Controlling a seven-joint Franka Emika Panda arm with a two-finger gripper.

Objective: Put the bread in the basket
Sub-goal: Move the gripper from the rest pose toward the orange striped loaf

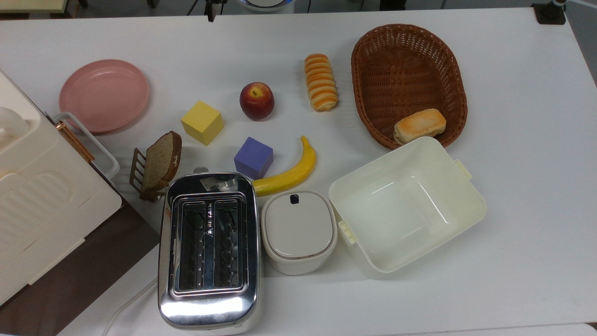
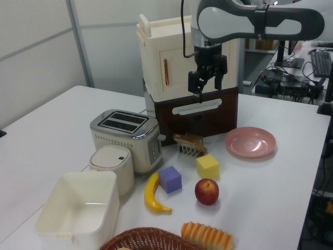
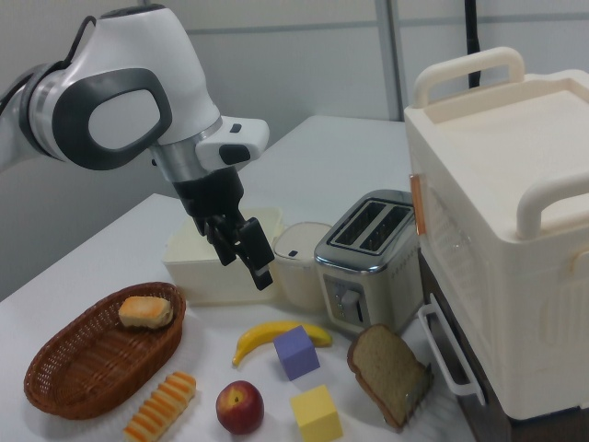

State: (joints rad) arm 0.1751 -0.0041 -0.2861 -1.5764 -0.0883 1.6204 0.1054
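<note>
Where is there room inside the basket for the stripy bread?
The basket is mostly bare; a golden bun sits at the end nearest the cream tub. The stripy bread lies beside it. It is crowded around the toaster, banana and blocks.

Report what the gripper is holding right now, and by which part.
Nothing is held. The gripper hangs open and empty above the table, and the bread lies on the table beside the basket.

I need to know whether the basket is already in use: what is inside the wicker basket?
Inside the basket lies one golden bun, against the wall nearest the cream tub. The rest is bare weave. The striped bread lies outside on the table. The weave beneath the bun is covered.
</note>
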